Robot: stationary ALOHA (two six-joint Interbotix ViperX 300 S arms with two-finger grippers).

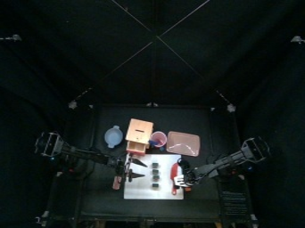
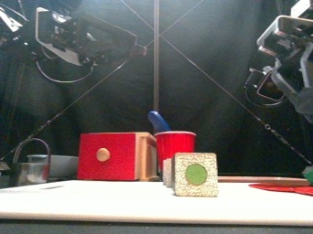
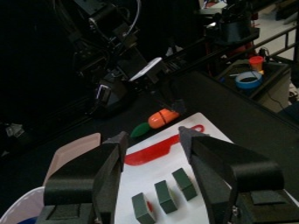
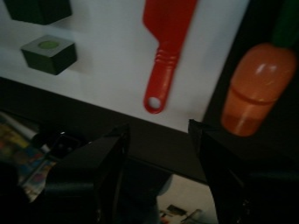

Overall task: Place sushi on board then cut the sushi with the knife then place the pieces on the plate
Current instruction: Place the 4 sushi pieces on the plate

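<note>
Cutting looks done: sushi pieces (image 3: 163, 196) apart, knife (image 4: 163, 52) on board (image 1: 165, 191). Left pincer (image 3: 158, 140) and right pincer (image 4: 158, 131) released; next, piece to plate (image 1: 183, 141).

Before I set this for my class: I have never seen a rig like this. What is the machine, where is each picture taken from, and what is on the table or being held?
It is a robot with two black arms, each ending in a two-jaw gripper. One picture looks down from high above and one looks level from the table's front edge. The other two come from cameras on the wrists.

On the table lies a white cutting board with four dark green sushi pieces and a red toy knife. A toy carrot lies at its edge. Behind the board are a wooden box with a red front, a red cup holding a blue knife, a pink tray and a blue-grey bowl.

The left gripper and right gripper hover open over the board, holding nothing.
</note>
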